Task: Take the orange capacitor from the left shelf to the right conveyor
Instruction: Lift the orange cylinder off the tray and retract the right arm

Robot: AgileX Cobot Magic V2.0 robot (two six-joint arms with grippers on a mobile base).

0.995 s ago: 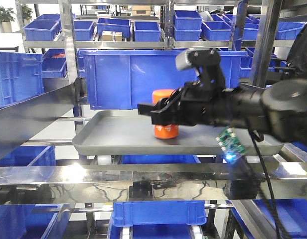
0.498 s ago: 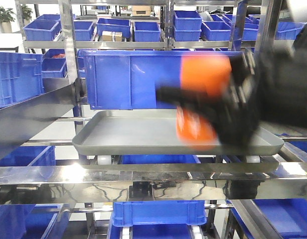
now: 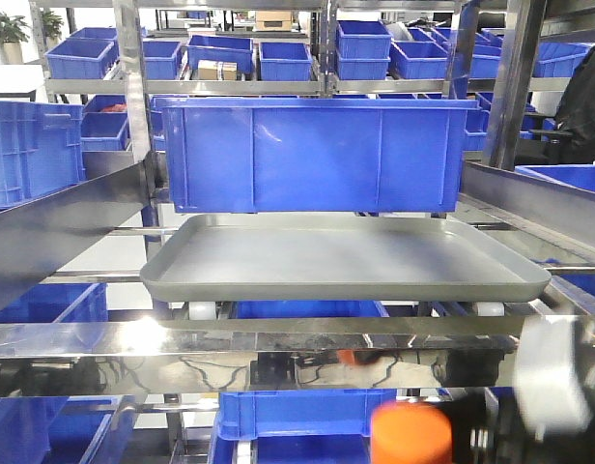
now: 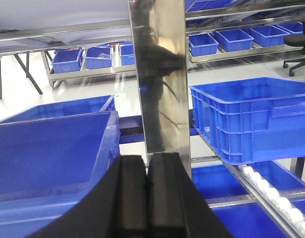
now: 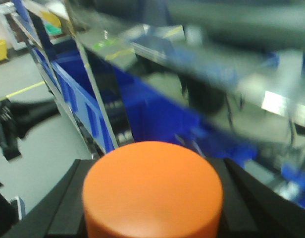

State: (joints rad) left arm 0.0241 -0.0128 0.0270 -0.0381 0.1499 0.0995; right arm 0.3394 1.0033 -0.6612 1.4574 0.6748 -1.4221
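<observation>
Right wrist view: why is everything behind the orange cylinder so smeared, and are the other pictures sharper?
Right wrist view: the orange capacitor is fairly crisp, the background streaked, likely motion blur. Front view: grey tray sharp, the capacitor blurry at the bottom edge. Left wrist view: sharp, with reflections on the steel post.

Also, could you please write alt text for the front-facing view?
The orange capacitor appears blurred at the bottom edge, in front of the steel shelf. The shelf's grey tray holds nothing, with a large blue bin behind it.
</observation>
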